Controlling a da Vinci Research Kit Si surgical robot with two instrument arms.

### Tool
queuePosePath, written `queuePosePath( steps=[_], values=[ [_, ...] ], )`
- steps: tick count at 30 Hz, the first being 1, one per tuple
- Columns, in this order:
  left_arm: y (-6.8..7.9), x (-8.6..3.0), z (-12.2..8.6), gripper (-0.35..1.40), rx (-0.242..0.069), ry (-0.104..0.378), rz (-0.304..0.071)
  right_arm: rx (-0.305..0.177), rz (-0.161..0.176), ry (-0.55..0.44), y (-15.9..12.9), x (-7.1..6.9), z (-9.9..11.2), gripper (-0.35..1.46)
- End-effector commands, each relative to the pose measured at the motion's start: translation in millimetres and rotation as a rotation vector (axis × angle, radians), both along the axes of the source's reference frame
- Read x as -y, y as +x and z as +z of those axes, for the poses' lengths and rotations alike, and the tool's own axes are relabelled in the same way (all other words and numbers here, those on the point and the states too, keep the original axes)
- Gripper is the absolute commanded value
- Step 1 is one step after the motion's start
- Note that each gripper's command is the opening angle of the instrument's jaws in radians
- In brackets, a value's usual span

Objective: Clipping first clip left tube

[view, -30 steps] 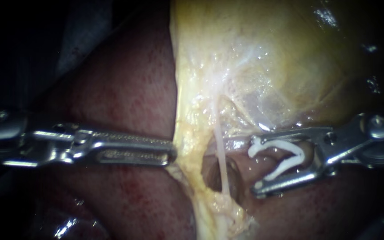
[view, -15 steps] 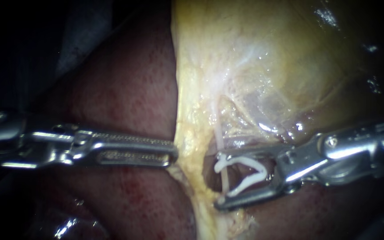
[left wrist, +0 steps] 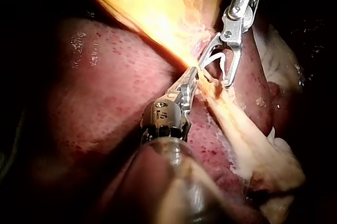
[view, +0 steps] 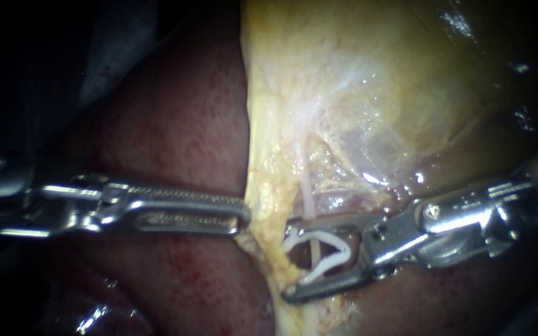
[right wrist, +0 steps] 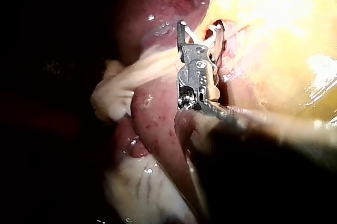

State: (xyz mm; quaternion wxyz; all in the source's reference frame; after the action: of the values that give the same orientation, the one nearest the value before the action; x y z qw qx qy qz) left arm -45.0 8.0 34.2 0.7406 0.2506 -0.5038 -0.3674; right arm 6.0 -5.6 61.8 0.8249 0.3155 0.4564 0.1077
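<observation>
Thin pale tube (view: 309,202) runs taut across a window in the yellow fatty tissue (view: 269,186). Right instrument (view: 289,258): jaws spread, holding an open white V-shaped clip (view: 328,249) in front of the tube. Left instrument (view: 239,214): jaws clamped on that tissue's edge, beside dark red liver (view: 169,137).

A thin, pale tube (view: 306,186) runs nearly upright down from yellowish tissue (view: 344,81), passing behind the spread legs of a white V-shaped clip (view: 331,239) open in front of it.
</observation>
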Motion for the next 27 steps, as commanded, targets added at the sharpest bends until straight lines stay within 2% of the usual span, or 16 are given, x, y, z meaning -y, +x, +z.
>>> queuePosePath(
  steps=[1, 10, 22, 27],
  values=[
    [0.0, 0.0, 0.0, -0.35, -0.001, -0.001, -0.001, 0.000, 0.001, 0.000, 0.0, 0.0, 0.1, 0.56],
    [-0.1, 0.0, -0.2, -0.35, -0.001, -0.001, -0.001, 0.000, -0.006, 0.002, 1.5, 0.4, 0.4, 0.56],
    [-0.1, -0.1, 0.0, -0.35, -0.001, -0.001, 0.000, 0.003, -0.036, 0.031, 3.8, 3.0, -0.1, 0.53],
    [-0.2, -0.1, 0.1, -0.35, -0.001, -0.001, -0.001, 0.007, -0.039, 0.042, 4.2, 3.5, 0.1, 0.52]
  ],
)
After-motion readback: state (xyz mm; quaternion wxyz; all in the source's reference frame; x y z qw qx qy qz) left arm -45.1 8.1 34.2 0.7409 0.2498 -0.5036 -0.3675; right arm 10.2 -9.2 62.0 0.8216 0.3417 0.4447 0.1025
